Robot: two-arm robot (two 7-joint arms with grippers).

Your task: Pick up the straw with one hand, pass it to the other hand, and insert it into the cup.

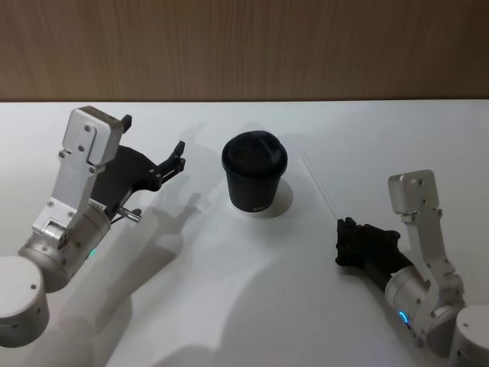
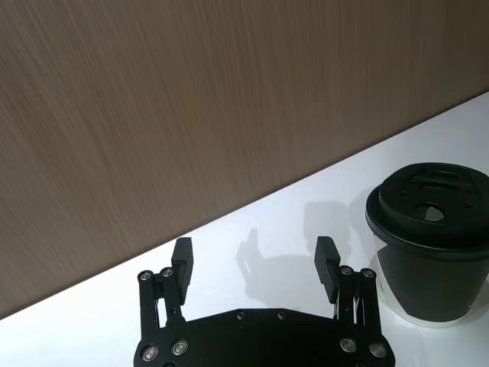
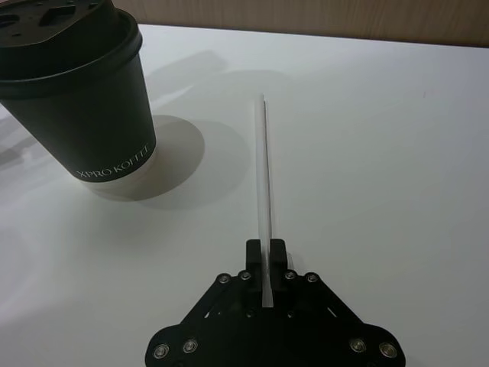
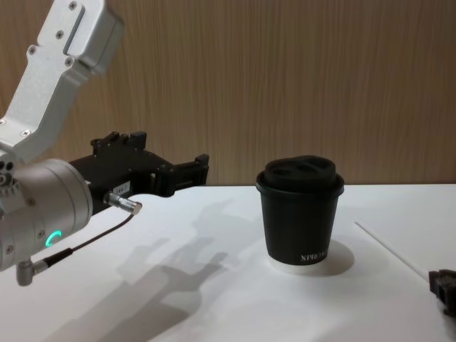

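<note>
Near end of straw (image 3: 262, 176) clamped by right gripper (image 3: 266, 246); rest laid out ahead on table (image 3: 382, 153), seemingly not yet lifted. Empty left gripper (image 2: 256, 256) held wide apart, cup (image 2: 432, 245) just beside it. Lift, handover, insertion all left.

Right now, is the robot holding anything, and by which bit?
Yes. The right gripper pinches the straw near its end closest to the robot; the rest lies along the table. The left gripper is open and empty.
</note>
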